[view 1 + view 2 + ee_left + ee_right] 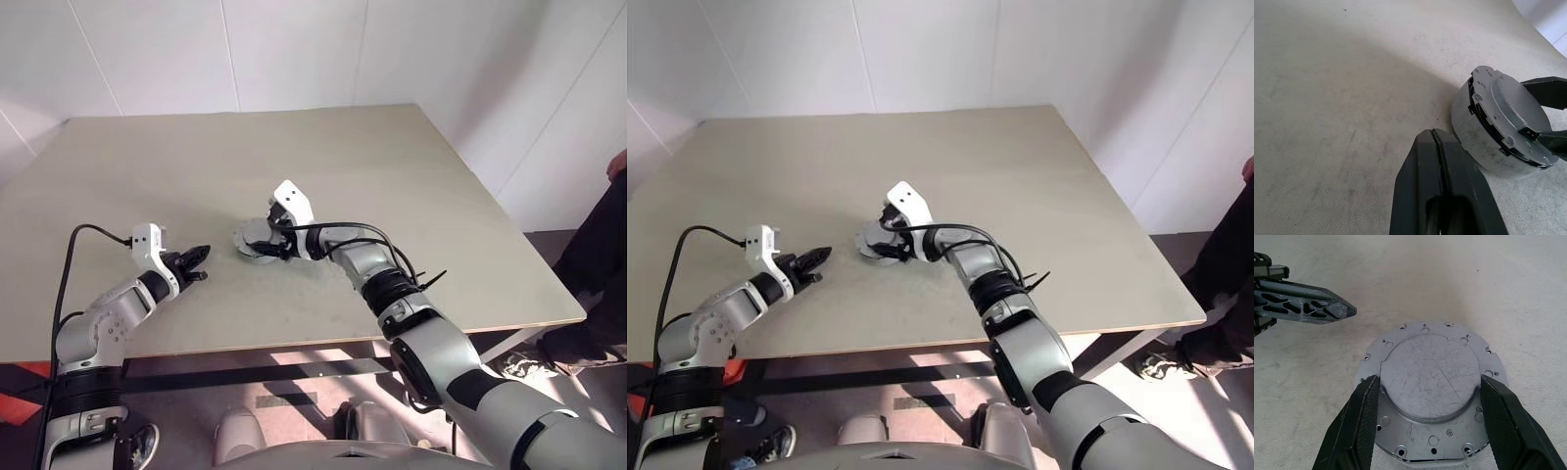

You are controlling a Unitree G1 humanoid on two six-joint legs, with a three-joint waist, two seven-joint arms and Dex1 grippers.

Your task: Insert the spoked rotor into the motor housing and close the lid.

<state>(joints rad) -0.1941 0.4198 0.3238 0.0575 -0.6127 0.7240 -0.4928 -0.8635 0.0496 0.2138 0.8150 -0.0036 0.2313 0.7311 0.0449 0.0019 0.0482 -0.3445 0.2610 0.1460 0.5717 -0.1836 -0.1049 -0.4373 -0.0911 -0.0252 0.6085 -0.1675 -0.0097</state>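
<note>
The motor housing (1432, 396) sits near the middle of the beige worktop (392, 166) with the lid (1508, 110) on top. The right end effector (1429, 418) straddles the lid's raised centre, its fingers (1359, 423) spread against either side. The left end effector (813, 262) rests just beside the housing, fingers pressed together and empty.

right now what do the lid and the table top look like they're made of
Lid: looks like bare grey metal, matte, with fine scratches across its raised centre and drilled holes around the rim. Table: pale beige top, dull and faintly speckled, possibly laminate or painted board; hard to tell.
</note>
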